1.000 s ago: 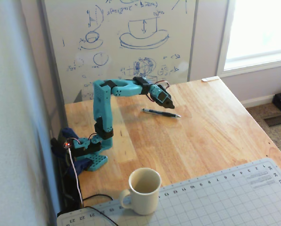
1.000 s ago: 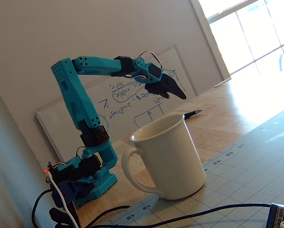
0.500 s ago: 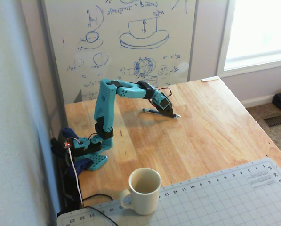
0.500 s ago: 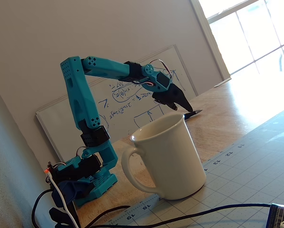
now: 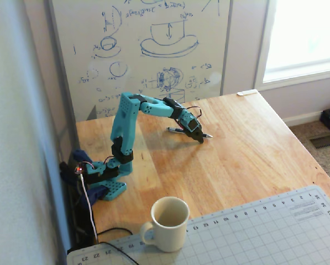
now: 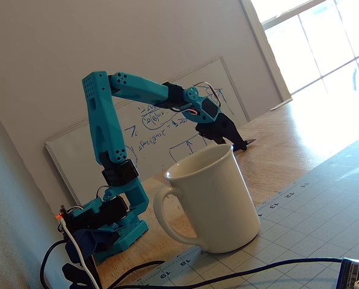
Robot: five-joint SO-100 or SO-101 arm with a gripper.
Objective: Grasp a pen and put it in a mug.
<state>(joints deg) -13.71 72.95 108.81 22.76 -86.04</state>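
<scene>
The dark pen [image 5: 176, 131] lies on the wooden table [image 5: 247, 154] near its far side, silvery tip pointing right in a fixed view. My gripper [image 5: 200, 138] reaches down onto the pen's middle, with its black fingers straddling it and closed together on it. The pen stays at table level. In another fixed view the gripper [image 6: 238, 145] shows as one narrow dark wedge, with the pen tip [image 6: 250, 142] sticking out to its right. The cream-white mug [image 5: 169, 223] stands upright and empty at the near table edge, handle to the left, and fills the foreground elsewhere [image 6: 212, 201].
A pale grey-blue cutting mat [image 5: 253, 232] covers the near right of the table, under the mug's right side. A whiteboard [image 5: 142, 44] leans on the wall behind the arm. The teal arm base [image 5: 104, 179] and cables [image 5: 90, 210] sit at the left edge.
</scene>
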